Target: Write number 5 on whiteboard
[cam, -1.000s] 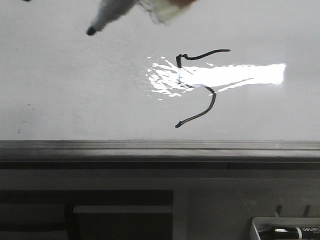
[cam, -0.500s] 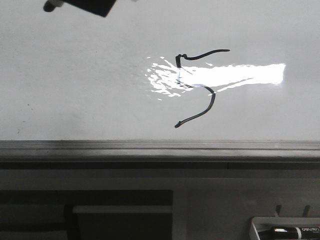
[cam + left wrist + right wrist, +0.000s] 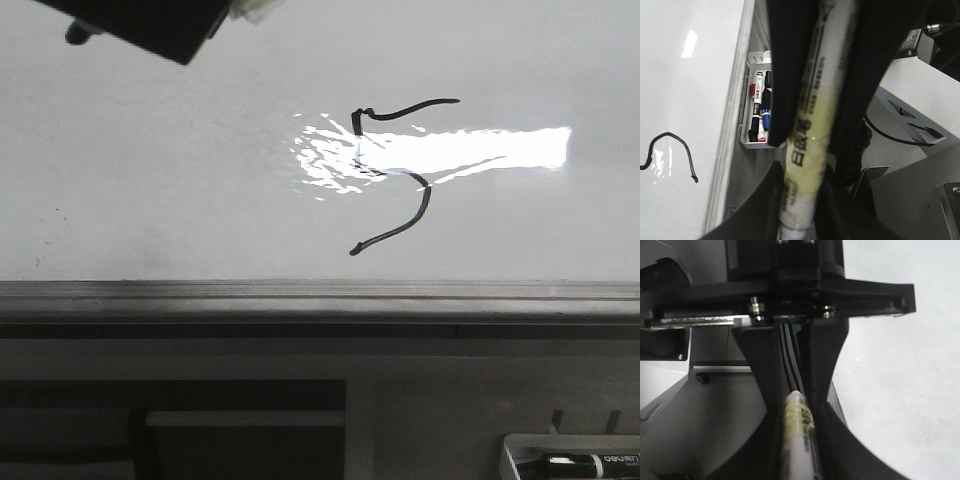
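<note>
- The number 5 (image 3: 426,205) is sitting on the whiteboard (image 3: 150,180), right of centre. Its top bar, stem and lower hook are all showing as one thin, wobbly black line, and part of it is crossing the bright glare patch.
- The left tool (image 3: 802,180) is clamping narrowly on the white pen (image 3: 807,135), with its fingers pressing either side of the barrel near the yellowish tape band.
- The right tool (image 3: 797,415) is also gripping a taped white pen tightly. Judging from both wrist views, the two tools are facing each other and sharing the same barrel, though I cannot be sure it is one pen.
- Holding it from both ends is probably steadying the pen or passing it between arms.
- In the front view, a dark housing (image 3: 150,25) is hanging in the upper left corner, well apart from the numeral. This is keeping the ink clear of smudging.
- A small tray (image 3: 746,75) of spare markers (image 3: 756,95) is hanging just beyond the board's grey edge rail.
- The writing is looking finished, so the likely remaining step is parking the pen.
</note>
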You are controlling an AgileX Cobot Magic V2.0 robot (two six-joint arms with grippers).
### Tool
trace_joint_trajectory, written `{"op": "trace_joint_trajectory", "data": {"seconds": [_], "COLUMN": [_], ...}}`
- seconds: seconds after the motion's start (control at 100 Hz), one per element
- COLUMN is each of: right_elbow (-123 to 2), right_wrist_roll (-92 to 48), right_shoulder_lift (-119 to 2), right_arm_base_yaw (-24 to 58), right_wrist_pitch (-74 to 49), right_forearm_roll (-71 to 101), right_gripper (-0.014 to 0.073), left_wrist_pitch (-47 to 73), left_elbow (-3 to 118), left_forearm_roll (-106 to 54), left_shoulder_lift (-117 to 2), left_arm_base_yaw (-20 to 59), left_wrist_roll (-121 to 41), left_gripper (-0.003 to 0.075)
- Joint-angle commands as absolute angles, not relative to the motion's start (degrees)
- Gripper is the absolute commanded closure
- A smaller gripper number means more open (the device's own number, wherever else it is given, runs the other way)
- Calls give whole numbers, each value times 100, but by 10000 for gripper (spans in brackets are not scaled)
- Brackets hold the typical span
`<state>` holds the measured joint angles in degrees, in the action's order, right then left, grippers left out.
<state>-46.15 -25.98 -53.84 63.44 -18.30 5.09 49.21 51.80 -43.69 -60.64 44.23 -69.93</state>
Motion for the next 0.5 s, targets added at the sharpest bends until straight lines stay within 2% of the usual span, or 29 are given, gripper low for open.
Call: {"op": "trace_joint_trajectory", "data": {"seconds": [0.0, 0.49], "right_elbow": [-4785, -4758], "right_wrist_roll": [-2615, -2615], "right_shoulder_lift": [-5312, -5663], "right_arm_base_yaw": [6380, 6380], "right_wrist_pitch": [-1306, -1610], "right_forearm_roll": [615, 615], "right_gripper": [662, 655], "left_wrist_pitch": [4453, 4453], "left_elbow": [5378, 5378], "left_forearm_roll": [-4579, -4341], "left_shoulder_lift": [-6018, -6497], "left_arm_base_yaw": [4425, 4425], "left_wrist_roll": [-6806, -6806], "left_gripper": [741, 741]}}
